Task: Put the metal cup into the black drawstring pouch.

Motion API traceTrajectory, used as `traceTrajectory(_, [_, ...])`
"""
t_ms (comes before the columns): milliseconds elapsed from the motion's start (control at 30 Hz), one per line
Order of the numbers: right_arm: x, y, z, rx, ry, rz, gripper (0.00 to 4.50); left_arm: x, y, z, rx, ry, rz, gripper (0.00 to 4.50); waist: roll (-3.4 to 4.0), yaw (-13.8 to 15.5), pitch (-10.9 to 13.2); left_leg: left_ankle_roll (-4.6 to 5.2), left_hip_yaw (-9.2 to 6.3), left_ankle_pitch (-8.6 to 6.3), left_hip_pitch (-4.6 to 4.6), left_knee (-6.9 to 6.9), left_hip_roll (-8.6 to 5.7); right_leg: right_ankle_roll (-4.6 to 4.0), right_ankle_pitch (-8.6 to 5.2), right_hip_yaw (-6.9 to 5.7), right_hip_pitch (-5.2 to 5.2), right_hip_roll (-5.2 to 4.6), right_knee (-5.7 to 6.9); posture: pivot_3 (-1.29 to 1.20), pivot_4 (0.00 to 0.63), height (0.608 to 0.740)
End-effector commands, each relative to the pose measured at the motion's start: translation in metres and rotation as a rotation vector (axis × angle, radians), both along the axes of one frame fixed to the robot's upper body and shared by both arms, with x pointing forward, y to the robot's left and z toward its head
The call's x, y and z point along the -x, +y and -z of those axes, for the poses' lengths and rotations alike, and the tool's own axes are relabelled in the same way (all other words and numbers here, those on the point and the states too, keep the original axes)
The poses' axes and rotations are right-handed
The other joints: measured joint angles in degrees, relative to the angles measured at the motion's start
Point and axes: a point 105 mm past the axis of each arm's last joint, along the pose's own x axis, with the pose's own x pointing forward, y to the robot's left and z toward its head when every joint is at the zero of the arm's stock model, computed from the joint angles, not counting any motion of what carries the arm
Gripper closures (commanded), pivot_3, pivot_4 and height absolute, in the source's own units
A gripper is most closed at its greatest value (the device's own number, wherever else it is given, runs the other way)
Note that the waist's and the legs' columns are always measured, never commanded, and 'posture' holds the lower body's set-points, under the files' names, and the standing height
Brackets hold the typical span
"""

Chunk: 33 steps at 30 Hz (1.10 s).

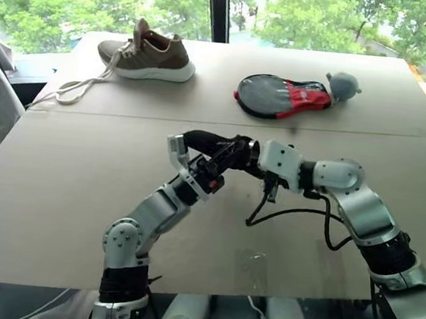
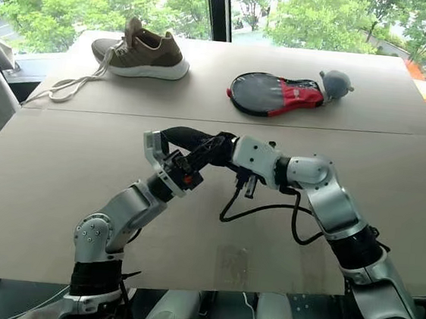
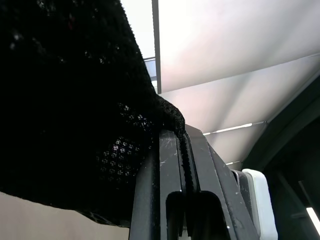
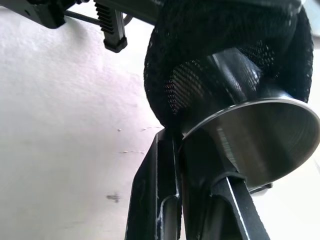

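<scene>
The black drawstring pouch (image 1: pixel 202 140) hangs above the middle of the table, held between both grippers. My left gripper (image 3: pixel 181 134) comes up from below, shut on the pouch's mesh edge. My right gripper (image 4: pixel 172 136) reaches in from the right, its fingers (image 4: pixel 150 190) pinched together on the fabric at the pouch's mouth. The metal cup (image 4: pixel 260 145) lies mostly inside the pouch (image 4: pixel 210 45). Its body shows through the mesh, and its shiny round end sticks out beside the right fingers.
On the cardboard-covered table (image 1: pixel 57 189), a brown shoe (image 1: pixel 152 54) with loose white laces lies at the back left. At the back right are a round dark-and-red paddle case (image 1: pixel 280 96) and a grey soft toy (image 1: pixel 344 85). A black cable (image 1: pixel 269 209) dangles from my right wrist.
</scene>
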Motion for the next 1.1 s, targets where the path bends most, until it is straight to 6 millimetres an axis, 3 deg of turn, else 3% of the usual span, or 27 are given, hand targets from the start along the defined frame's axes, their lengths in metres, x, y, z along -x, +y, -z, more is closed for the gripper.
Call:
traceTrajectory(33, [-0.002, 0.005, -0.033, -0.142, -0.06, 0.0, 4.4, 0.008, -0.004, -0.012, -0.018, -0.075, 0.049, 4.5, 0.0, -0.09, 0.0, 0.0, 0.0, 0.0, 0.01, 0.0, 0.01, 0.0, 0.0, 0.0, 0.0, 0.02, 0.0, 0.0, 0.15, 0.736])
traceTrajectory(233, [-0.008, -0.008, -0.051, -0.379, 0.13, 0.058, 4.4, 0.012, -0.003, -0.01, -0.043, -0.101, 0.081, 4.5, 0.0, 0.13, 0.0, 0.01, -0.01, 0.0, 0.0, 0.01, -0.01, -0.01, 0.0, 0.0, 0.01, 0.02, 0.0, 0.0, 0.15, 0.736])
traceTrajectory(433, [0.0, -0.005, -0.062, -0.582, 0.305, 0.003, 4.4, 0.014, -0.003, -0.011, -0.053, -0.121, 0.106, 4.5, 0.01, 0.08, 0.01, 0.01, -0.03, 0.0, 0.0, -0.07, 0.0, -0.02, -0.01, 0.0, -0.02, 0.01, -0.01, 0.0, 0.15, 0.736])
traceTrajectory(600, [0.002, 0.009, -0.057, -0.59, 0.322, -0.005, 4.4, 0.018, -0.006, -0.013, -0.061, -0.147, 0.147, 4.5, 0.02, -0.01, 0.01, 0.02, -0.01, -0.01, 0.0, -0.09, 0.0, -0.02, 0.0, 0.0, -0.02, 0.0, -0.02, 0.0, 0.15, 0.736])
traceTrajectory(733, [-0.005, 0.022, -0.04, -0.413, 0.104, 0.023, 4.4, 0.018, -0.009, -0.016, -0.065, -0.161, 0.163, 4.5, 0.02, -0.32, 0.01, 0.01, 0.0, 0.0, 0.01, -0.11, 0.0, -0.01, 0.0, 0.0, -0.05, 0.01, -0.01, 0.0, 0.15, 0.736])
traceTrajectory(933, [-0.008, 0.037, -0.016, 0.031, -0.499, -0.113, 4.4, 0.015, -0.015, -0.035, -0.032, -0.221, 0.181, 4.5, 0.02, -0.34, 0.01, 0.0, 0.03, 0.01, 0.0, -0.1, -0.01, 0.0, 0.0, 0.0, -0.06, 0.02, -0.01, 0.0, 0.15, 0.736])
traceTrajectory(1033, [-0.013, 0.039, -0.013, 0.125, -0.668, -0.157, 4.4, 0.015, -0.018, -0.034, -0.042, -0.224, 0.196, 4.5, 0.01, -0.56, 0.01, -0.02, 0.1, 0.02, 0.02, -0.1, -0.02, 0.01, 0.0, 0.04, -0.1, 0.05, 0.0, 0.0, 0.15, 0.736])
traceTrajectory(1100, [-0.018, 0.039, -0.014, 0.111, -0.682, -0.139, 4.4, 0.017, -0.021, -0.033, -0.053, -0.228, 0.21, 4.5, 0.0, -0.51, 0.01, -0.02, 0.12, 0.02, 0.03, -0.13, 0.01, 0.0, 0.0, 0.08, -0.1, 0.08, 0.0, 0.0, 0.15, 0.736])
